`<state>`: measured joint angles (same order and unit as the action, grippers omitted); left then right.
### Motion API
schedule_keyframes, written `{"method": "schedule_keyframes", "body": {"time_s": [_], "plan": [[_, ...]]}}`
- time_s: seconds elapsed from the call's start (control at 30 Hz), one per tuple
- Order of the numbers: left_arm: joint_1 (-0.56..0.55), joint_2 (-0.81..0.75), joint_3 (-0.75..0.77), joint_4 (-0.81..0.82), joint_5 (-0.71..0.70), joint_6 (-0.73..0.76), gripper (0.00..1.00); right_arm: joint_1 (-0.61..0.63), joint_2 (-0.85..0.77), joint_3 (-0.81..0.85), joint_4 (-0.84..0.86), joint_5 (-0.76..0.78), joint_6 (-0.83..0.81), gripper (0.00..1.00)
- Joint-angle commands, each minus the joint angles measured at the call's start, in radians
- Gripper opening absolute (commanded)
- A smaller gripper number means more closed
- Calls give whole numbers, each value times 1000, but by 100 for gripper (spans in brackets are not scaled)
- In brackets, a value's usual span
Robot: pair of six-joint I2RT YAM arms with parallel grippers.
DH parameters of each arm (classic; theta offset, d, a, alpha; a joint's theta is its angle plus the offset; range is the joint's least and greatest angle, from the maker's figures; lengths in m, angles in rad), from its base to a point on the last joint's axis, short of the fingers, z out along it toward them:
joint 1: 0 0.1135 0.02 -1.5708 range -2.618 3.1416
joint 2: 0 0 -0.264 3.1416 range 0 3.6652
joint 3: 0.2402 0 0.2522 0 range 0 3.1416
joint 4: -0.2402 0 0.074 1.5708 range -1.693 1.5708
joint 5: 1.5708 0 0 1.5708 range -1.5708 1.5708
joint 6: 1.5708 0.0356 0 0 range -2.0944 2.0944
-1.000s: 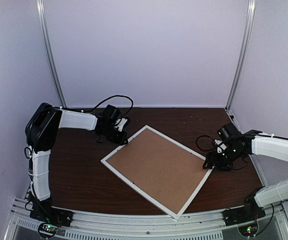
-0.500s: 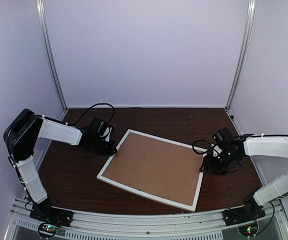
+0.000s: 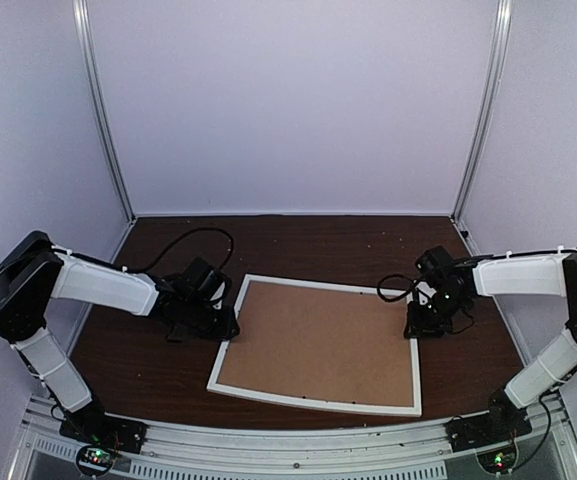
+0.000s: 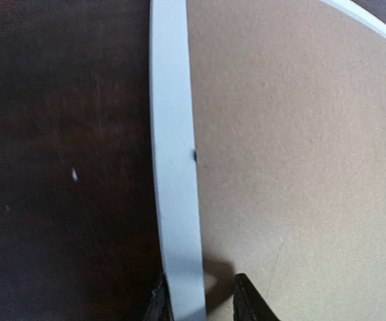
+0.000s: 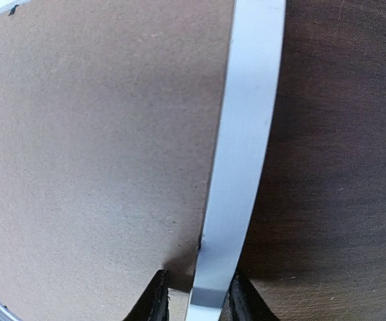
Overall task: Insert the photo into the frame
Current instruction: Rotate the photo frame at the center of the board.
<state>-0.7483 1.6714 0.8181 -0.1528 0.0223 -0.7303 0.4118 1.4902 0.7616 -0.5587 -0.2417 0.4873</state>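
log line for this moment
frame flat, back up | left gripper astride left rail, loose | right gripper astride right rail, grip unclear | photo unseen

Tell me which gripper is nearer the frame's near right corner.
Right. The right gripper straddles the right rail of the frame, toward the rail's far end; the left gripper straddles the opposite left rail.

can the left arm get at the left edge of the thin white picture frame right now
Likely yes: the left gripper sits right at the thin white picture frame, a finger on each side of its left rim, and nothing blocks it.
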Motion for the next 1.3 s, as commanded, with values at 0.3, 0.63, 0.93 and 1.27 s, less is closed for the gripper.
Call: {"method": "schedule_keyframes", "body": {"time_s": [0.3, 0.63, 0.93, 1.27], "plan": [[62, -29, 110, -254, 2, 130, 61, -3, 49, 55, -37, 75, -109, 22], [152, 62, 229, -315, 12, 226, 74, -3, 60, 50, -12, 46, -102, 21], [164, 155, 317, -343, 25, 264, 75, -4, 69, 51, -4, 38, -102, 21], [165, 190, 343, -366, -41, 257, 75, -5, 64, 50, -5, 36, -104, 21]]}}
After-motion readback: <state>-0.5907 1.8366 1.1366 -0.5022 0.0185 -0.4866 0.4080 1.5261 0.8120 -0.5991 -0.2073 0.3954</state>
